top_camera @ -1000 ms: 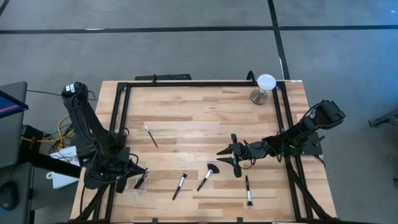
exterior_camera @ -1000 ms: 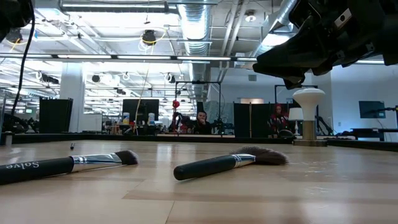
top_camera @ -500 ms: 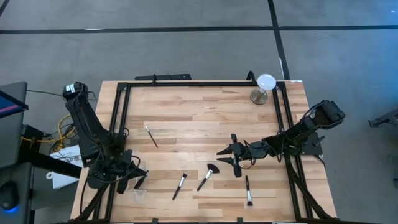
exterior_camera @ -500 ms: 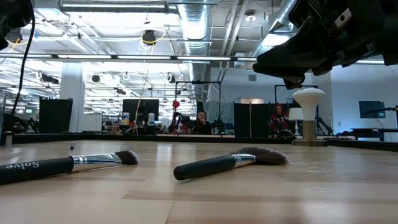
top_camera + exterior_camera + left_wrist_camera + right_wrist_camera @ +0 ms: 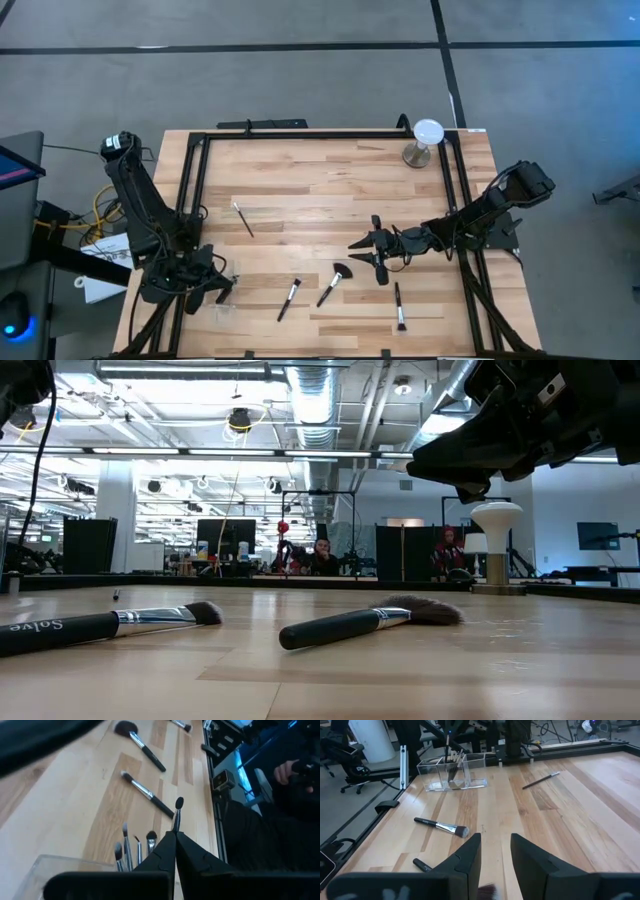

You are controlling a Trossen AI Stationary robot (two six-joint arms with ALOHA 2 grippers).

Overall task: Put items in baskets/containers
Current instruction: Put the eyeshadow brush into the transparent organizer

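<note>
Lower left of the high view: my left gripper (image 5: pixel 222 291) pinches a brush (image 5: pixel 177 812) above the tray (image 5: pixel 452 772). Next, lower and release. Right gripper (image 5: pixel 362 250) waits mid-frame, fingers apart, empty.

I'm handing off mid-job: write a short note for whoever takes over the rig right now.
Left gripper: shut on a brush, above the clear tray at the table's front-left corner.
Right gripper: open, holding nothing, over mid-table above the fan brush.
Done: several brushes stand in the tray.
Left: drop the held brush in; then four loose ones: thin brush mid-left, fan brush, one left of it, one to its right.
</note>
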